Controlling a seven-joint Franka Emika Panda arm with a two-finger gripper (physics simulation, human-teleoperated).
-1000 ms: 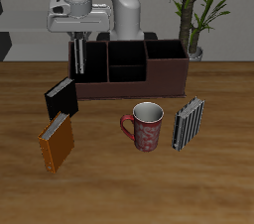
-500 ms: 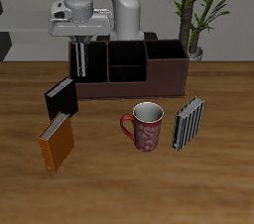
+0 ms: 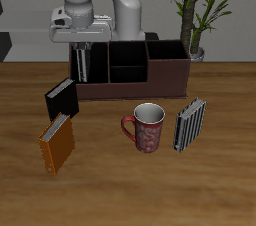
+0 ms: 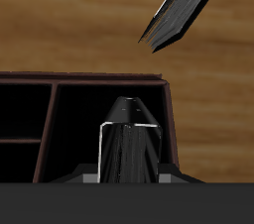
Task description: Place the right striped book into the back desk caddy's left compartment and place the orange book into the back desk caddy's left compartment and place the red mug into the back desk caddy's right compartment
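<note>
Wood-grain table [image 3: 215, 185], potted plant [image 3: 196, 5] behind; jaws pinching striped book [image 3: 83, 63].

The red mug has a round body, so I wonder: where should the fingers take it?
Grip the red mug by its rim wall, coming from straight above, one finger inside and one outside. It stands upright with its mouth open; pick the side away from its handle.

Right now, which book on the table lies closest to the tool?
The black book, just in front of the back desk caddy below the tool; the orange book lies nearer the front.
</note>
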